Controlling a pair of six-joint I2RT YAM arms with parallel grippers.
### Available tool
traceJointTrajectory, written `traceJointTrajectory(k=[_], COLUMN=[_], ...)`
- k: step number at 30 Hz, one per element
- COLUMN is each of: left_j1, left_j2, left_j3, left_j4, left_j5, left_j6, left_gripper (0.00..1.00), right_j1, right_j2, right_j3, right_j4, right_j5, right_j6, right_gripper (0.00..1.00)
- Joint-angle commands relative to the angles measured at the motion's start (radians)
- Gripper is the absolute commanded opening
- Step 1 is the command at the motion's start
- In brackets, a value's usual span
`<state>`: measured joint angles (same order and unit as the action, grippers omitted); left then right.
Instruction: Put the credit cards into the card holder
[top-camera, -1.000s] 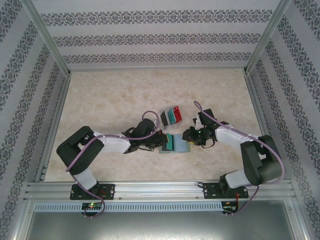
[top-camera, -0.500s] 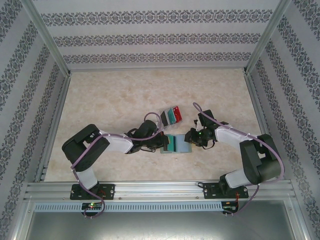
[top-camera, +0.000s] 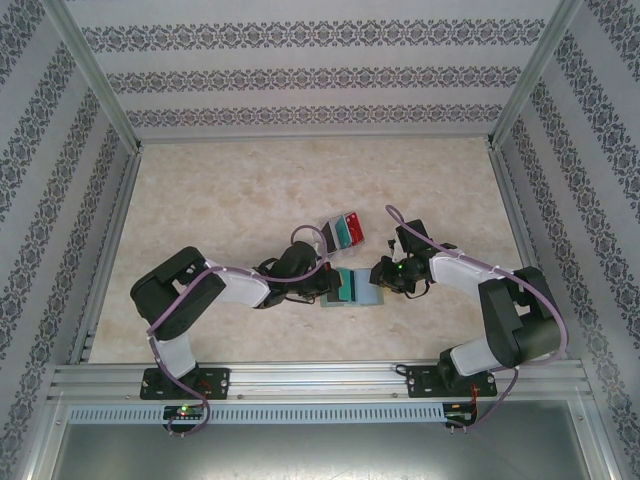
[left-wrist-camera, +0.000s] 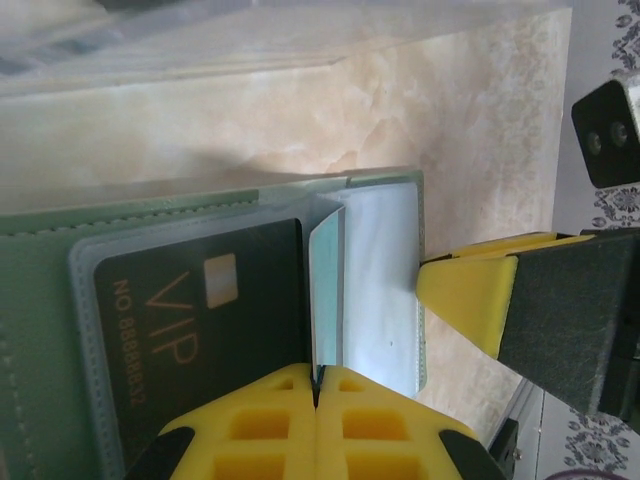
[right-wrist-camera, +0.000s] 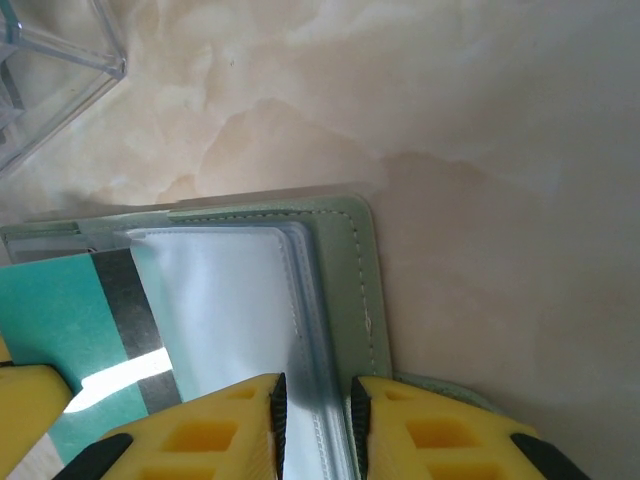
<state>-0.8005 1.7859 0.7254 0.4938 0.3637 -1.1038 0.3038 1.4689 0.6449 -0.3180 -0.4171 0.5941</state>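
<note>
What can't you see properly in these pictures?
- Left wrist view: teal card stands nearly edge-on, face unseen; left claw covers its bottom.
- Left wrist view: VIP card has a corner behind that claw.
- Right wrist view: clear box cut off by the edge.
- Top view: box cards too small to count.

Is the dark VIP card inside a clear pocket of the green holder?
Yes, the VIP card lies behind a clear stitched pocket of the card holder.
</note>
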Motion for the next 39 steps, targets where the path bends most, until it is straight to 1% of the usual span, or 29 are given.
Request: traceJointTrajectory(k=[1,7,13,17,21,26,29,32,39], left_j1=[-0.017,-0.022,-0.031,-0.033,-0.032,-0.032,-0.031,-0.029,-0.028], left_j2=[-0.041,0.045,0.079,0.073,0.039,0.011,-0.004,-0.028,0.068], left_j3=[-0.011,0.036,0.055,0.055,0.031,0.052,0.073,0.056,0.146], left_j4=[-0.066,-0.002,-0.02,-0.051,-0.084,-0.163,-0.252,-0.252,-0.228], left_j5=[-0.071,-0.002,0.015,0.026,0.01,-0.006,-0.033,-0.045,0.068], left_j6=[0.024,-0.008,-0.021,-0.015,-0.008,0.022,0.038,0.043,0.07], left_gripper=[0.0,0.0,0.0,0.0,0.0,0.0,0.0,0.0,0.0], right_j1=[0.014,0.015,0.015,0.016,0.015,0.016,0.015,0.015,0.016], right_j2=[0.04,0.044,0.036,0.038,0.035,0.036,0.038,0.034,0.032], right_j3=[-0.016,-0.011,-0.017,-0.016,-0.016,-0.016,-0.013,-0.016,-0.019], right_j4=[-0.009,-0.012,-0.012,-0.013,-0.012,-0.012,-0.013,-0.014,-0.013], right_j5=[0.045,0.043,0.046,0.047,0.05,0.051,0.051,0.051,0.049], right_j6=[-0.02,-0.022,-0.022,-0.023,-0.022,-0.023,-0.022,-0.024,-0.024], right_gripper=[0.27,0.27,0.27,0.27,0.27,0.27,0.27,0.27,0.27])
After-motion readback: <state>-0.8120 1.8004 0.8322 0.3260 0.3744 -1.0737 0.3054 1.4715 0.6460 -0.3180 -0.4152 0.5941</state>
